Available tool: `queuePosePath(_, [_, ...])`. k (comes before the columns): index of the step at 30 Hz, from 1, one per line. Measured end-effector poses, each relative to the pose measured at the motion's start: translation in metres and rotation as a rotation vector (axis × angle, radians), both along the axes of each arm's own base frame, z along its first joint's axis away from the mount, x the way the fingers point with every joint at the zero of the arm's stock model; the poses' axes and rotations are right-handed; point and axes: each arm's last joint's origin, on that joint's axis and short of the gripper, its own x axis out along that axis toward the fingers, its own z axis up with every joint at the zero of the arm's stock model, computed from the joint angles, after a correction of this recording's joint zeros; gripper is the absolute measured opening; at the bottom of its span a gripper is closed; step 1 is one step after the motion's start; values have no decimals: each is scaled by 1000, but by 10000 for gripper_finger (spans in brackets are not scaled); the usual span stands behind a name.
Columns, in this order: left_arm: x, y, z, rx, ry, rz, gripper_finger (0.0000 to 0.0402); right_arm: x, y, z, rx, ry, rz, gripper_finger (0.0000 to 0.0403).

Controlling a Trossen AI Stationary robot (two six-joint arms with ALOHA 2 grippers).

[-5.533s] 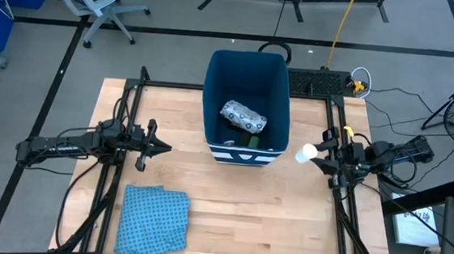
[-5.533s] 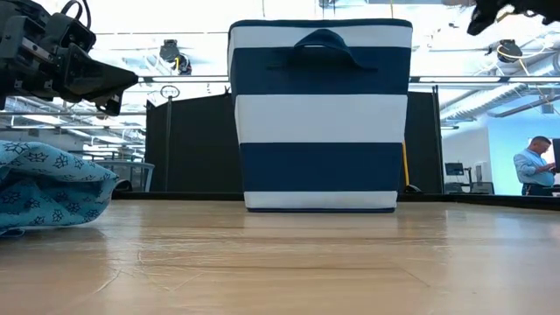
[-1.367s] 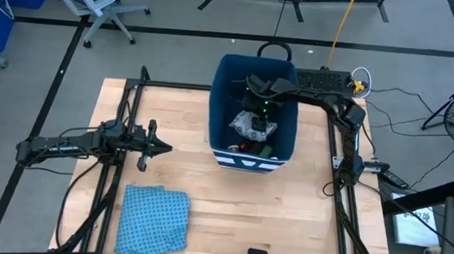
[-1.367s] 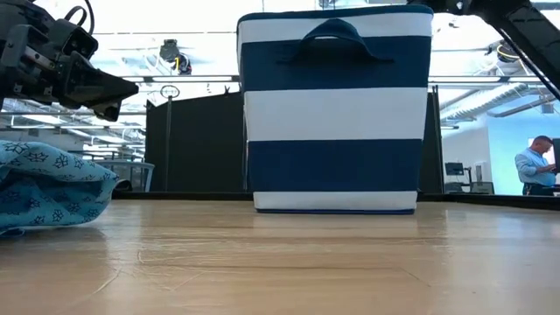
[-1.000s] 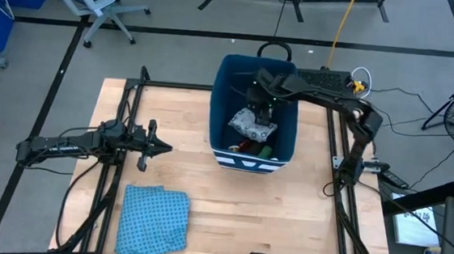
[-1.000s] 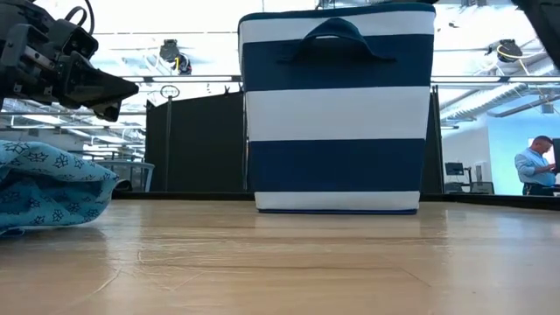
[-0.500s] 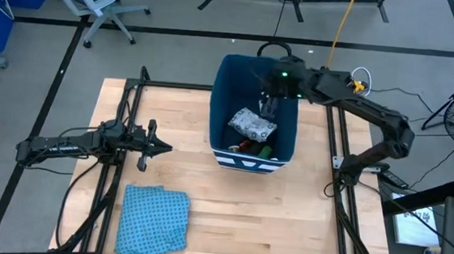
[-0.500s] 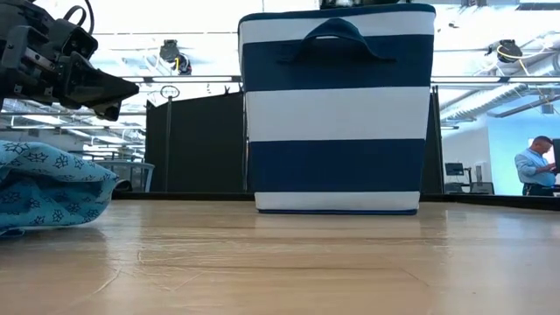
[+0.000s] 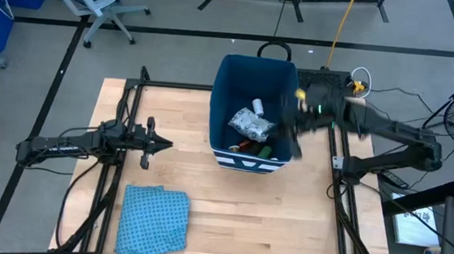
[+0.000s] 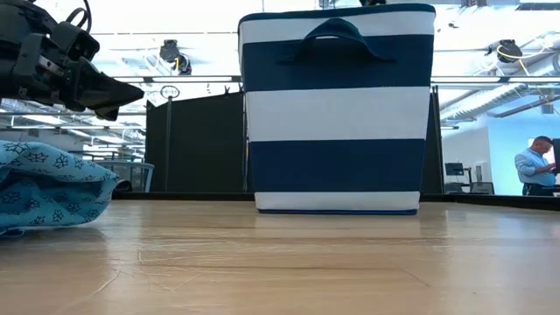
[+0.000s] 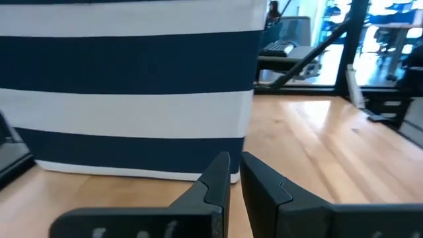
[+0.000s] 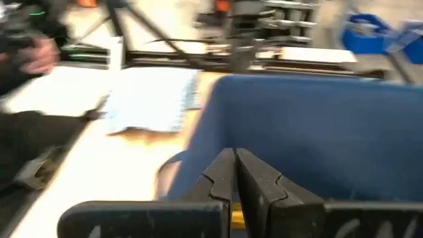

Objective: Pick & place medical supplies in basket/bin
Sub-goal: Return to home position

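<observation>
Right tool (image 12: 235, 157) closed, at bin (image 9: 252, 62) rim.

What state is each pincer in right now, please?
Left pincer: closed, holding nothing, out to the left of the bin.
Right pincer: closed, holding nothing, by the bin.

Left arm (image 9: 71, 143), right arm (image 9: 400, 141) — both matte black, slim tubular links, black cables looping off the left. Left gripper (image 11: 234, 158): two dark angular fingers (image 11: 211, 188), tapered tips; right gripper (image 12: 234, 155) identical.
</observation>
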Motion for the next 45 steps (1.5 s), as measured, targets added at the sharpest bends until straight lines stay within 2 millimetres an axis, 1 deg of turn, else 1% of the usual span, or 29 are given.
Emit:
queuePosePath(2, [0, 0, 0, 20, 4, 11, 37, -7, 20, -17, 13, -38, 46, 11])
queuePosePath(4, [0, 0, 0, 36, 5, 10, 37, -18, 34, -29, 14, -114, 65, 5])
queuePosePath(6, [0, 0, 0, 47, -3, 10, 37, -34, 45, -41, 4, -171, 43, 2])
queuePosePath(9, [0, 0, 2, 59, -24, 9, 36, -57, 56, -65, 4, -212, 19, 2])
queuePosePath(12, [0, 0, 4, 72, -37, -12, 22, -79, 64, -87, 12, -317, 67, 1])
queuePosePath(15, [0, -2, 5, 78, -49, -58, 4, -96, 67, -110, 30, -411, 96, 1])
queuePosePath(21, [0, -3, 5, 83, -54, -91, 3, -119, 64, -147, 24, -523, 86, 1])
queuePosePath(25, [0, -3, 6, 100, -65, -106, 6, -129, 60, -158, 13, -577, -10, 1])
queuePosePath(30, [0, -4, 6, 105, -69, -148, 4, -136, 60, -167, 9, -596, 1, 0])
queuePosePath(37, [0, -4, 6, 97, -69, -159, 4, -134, 60, -189, -11, -527, 2, 0])
queuePosePath(41, [0, -4, 5, 73, -59, -158, 2, -130, 61, -207, -35, -543, 6, 0])
queuePosePath(43, [0, -4, 5, 71, -59, -158, 3, -129, 61, -209, -39, -576, 5, 0])
queuePosePath(45, [0, -4, 5, 76, -59, -146, 2, -130, 60, -204, -48, -633, 3, 0])
